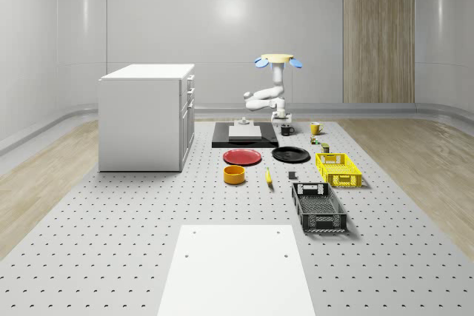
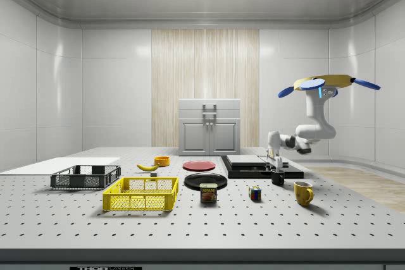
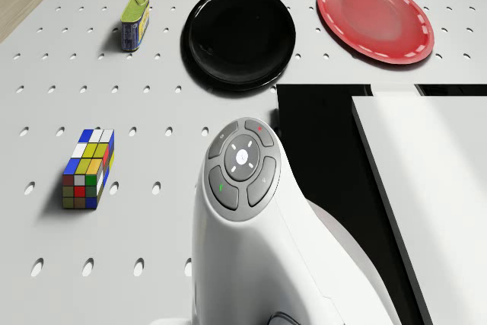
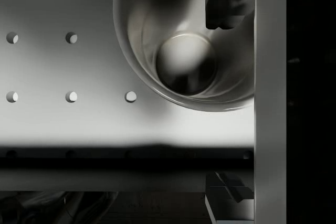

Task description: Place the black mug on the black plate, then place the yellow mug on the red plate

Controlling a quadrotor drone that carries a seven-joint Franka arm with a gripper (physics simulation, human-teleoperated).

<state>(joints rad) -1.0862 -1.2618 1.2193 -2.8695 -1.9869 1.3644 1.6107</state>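
Perforated grey table [image 1: 111,220] (white-walled room), drone [image 1: 277,59] hovering above.

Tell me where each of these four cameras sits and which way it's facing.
Whole-scene view: high at the table's near end, looking down its length; drone hovers at the far end, arm lowered to the black mug.
Side view: level at the table's side; drone, arm and tool at right.
Drone view: forward and down over the arm's wrist.
Wrist view: straight down into the mug, fingers showing.
Shared: black plate and red plate appear in the first three.
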